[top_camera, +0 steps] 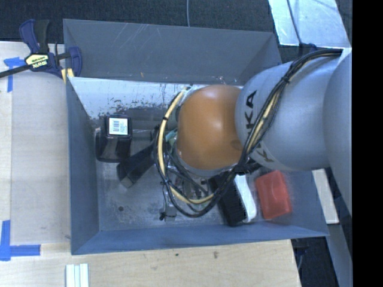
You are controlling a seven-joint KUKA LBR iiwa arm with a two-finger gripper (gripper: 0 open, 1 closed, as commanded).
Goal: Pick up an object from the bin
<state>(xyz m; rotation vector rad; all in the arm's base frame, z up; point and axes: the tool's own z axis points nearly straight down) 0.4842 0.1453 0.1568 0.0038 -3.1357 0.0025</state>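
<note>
Orange wrist cover sits over mid-bin and masks most of the pincer; can't tell whether it's wide, narrow or holding anything. Tool is low in the bin, over bare floor just off centre toward 6 o'clock.

Nearest candidates:
- dark wedge-shaped piece, 9 o'clock of the tool, near it
- black-and-white block, 4 o'clock, just beside the cable loops

Further out: black box with a barcode label at 10 o'clock, touching the wedge; red block at 4 o'clock, beyond the black-and-white block.

Can't tell which one is the target.

Risks, my read:
- Closing here may catch only floor, since nothing visibly lies under the tool. Empty lift.
- Cable loops hang low next to the black-and-white block; a sideways move toward 4 o'clock could snag or drag it.
- Wedge leans on the black box; a nudge toward 9 o'clock could shove both against the wall instead of seating the wedge.
- Wedge has sloped faces, so a squeeze could squirt it out.
</note>
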